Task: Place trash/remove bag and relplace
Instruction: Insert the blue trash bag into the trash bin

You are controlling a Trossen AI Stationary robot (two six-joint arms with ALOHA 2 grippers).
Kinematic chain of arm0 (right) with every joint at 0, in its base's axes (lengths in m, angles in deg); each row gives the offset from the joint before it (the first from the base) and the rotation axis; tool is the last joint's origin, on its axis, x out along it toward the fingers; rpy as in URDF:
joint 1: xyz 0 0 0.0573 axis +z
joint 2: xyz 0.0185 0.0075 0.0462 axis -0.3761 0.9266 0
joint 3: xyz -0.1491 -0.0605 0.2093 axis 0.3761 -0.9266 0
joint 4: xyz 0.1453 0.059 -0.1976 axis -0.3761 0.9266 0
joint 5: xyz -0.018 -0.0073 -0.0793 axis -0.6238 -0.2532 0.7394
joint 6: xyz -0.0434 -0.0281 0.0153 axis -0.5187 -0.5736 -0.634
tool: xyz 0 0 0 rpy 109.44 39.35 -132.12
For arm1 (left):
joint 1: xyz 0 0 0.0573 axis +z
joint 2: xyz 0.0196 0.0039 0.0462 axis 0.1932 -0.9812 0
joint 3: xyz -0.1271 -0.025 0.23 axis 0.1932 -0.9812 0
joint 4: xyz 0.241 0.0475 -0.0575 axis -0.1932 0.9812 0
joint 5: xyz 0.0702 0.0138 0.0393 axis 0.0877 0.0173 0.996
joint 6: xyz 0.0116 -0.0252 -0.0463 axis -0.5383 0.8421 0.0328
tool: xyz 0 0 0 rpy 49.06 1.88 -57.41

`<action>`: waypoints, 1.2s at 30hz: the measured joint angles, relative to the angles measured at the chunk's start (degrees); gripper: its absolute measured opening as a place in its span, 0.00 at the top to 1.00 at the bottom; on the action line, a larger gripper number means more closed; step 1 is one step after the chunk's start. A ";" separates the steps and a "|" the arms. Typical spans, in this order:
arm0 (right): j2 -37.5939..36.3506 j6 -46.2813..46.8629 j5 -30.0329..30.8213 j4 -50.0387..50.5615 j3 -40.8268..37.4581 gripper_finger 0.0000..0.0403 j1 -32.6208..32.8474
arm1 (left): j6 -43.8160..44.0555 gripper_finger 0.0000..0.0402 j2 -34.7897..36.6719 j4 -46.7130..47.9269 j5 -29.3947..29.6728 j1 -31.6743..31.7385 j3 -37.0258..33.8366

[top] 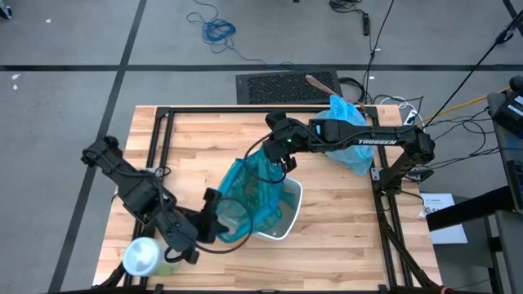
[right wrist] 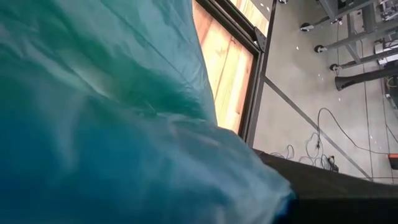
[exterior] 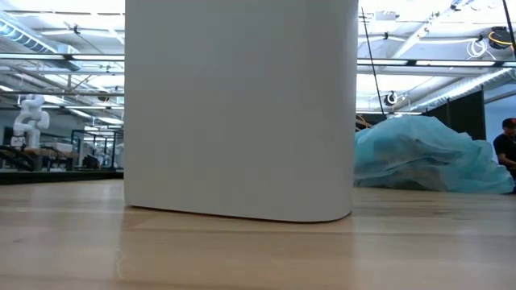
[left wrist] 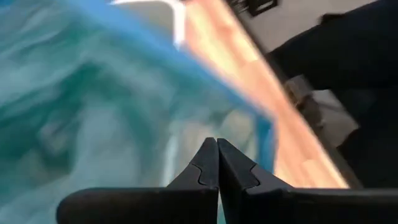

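A darker teal-green plastic bag [top: 249, 189] is spread over the mouth of a white bin [top: 288, 214] that stands mid-table; the bin [exterior: 242, 105] fills the low view. My left gripper [top: 214, 211] is shut at the bag's left edge. My right gripper [top: 279, 159] is at the bag's raised far edge, and the teal film [right wrist: 112, 124] covers its wrist view. The pale light-blue bag [top: 347, 139] lies crumpled on the table's far right part under the right arm and also shows as a blue heap [exterior: 427, 157] in the low view. No trash is in view. My left gripper [left wrist: 217, 155] is shut empty beside the teal bag's left edge [top: 222, 200], coming level from the table's left. The film [left wrist: 112, 106] spreads away beyond the fingers over the bin.
A pale-green container with a white lid [top: 143, 257] stands at the near left corner beside the left arm. A black frame [top: 245, 110] borders the wooden table. A person [exterior: 508, 153] shows in the room beyond. Bare wood lies right of the bin.
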 joint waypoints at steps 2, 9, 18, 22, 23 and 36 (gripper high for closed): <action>0.00 -0.01 -0.01 0.00 0.00 1.00 0.00 | 1.88 1.00 0.08 3.10 3.77 -0.13 0.60; 0.00 0.06 0.01 0.01 0.00 1.00 0.02 | 11.11 1.00 0.02 12.50 12.12 -0.04 0.65; 0.00 0.18 -0.01 0.08 0.00 1.00 0.09 | 18.88 1.00 0.04 15.43 12.45 -2.48 0.65; 0.00 0.15 -0.01 0.28 0.00 1.00 0.07 | 18.92 1.00 0.03 15.32 12.99 -4.20 0.62; 0.00 0.15 -0.01 0.31 0.00 1.00 0.07 | 19.14 1.00 0.02 15.34 13.60 -4.60 0.62; -1.50 -1.14 0.67 -1.66 -0.07 1.00 0.17 | 18.34 1.00 0.01 15.07 18.84 -7.21 1.83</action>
